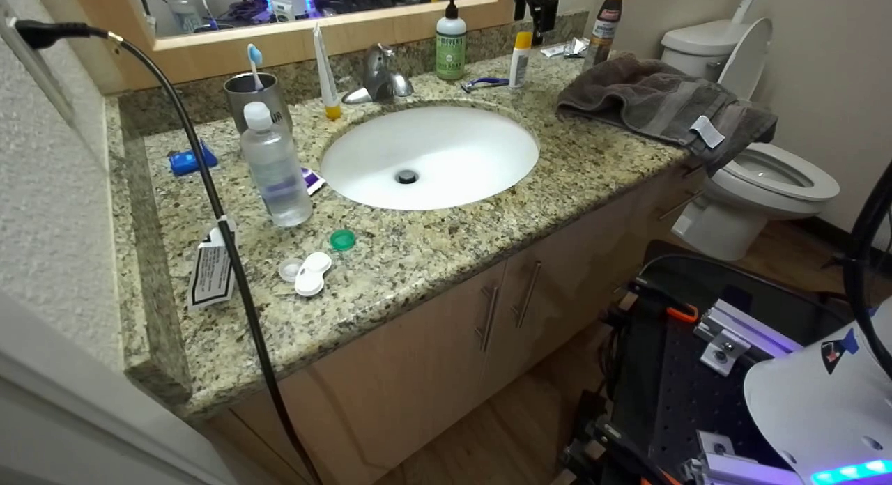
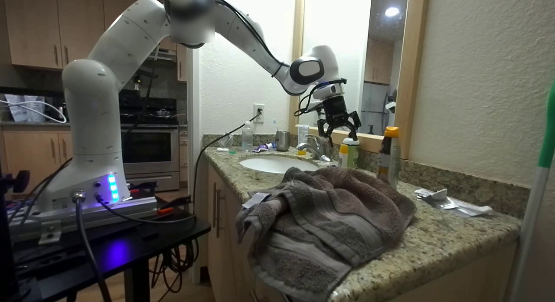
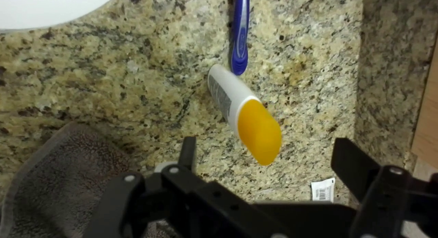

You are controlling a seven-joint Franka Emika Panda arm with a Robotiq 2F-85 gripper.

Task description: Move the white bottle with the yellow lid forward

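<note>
Granite bench [image 1: 418,241], mirror [image 1: 376,1] behind. White bottle [image 1: 518,63] upright, between one and two o'clock from sink [image 1: 446,147] in an exterior view. My gripper [image 3: 265,145], near its lid [image 3: 260,132]: spread, grasping nothing. I judge grasp and forward move both ahead. Towel [image 2: 334,202] hides bottle's base in an exterior view; label [image 3: 220,97] unreadable.

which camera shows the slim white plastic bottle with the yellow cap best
The wrist view shows the slim white plastic bottle with the yellow cap largest, cap to base. In an exterior view, the bottle is upright but small; in an exterior view, a crumpled grey cloth towel hides its lower part.
</note>
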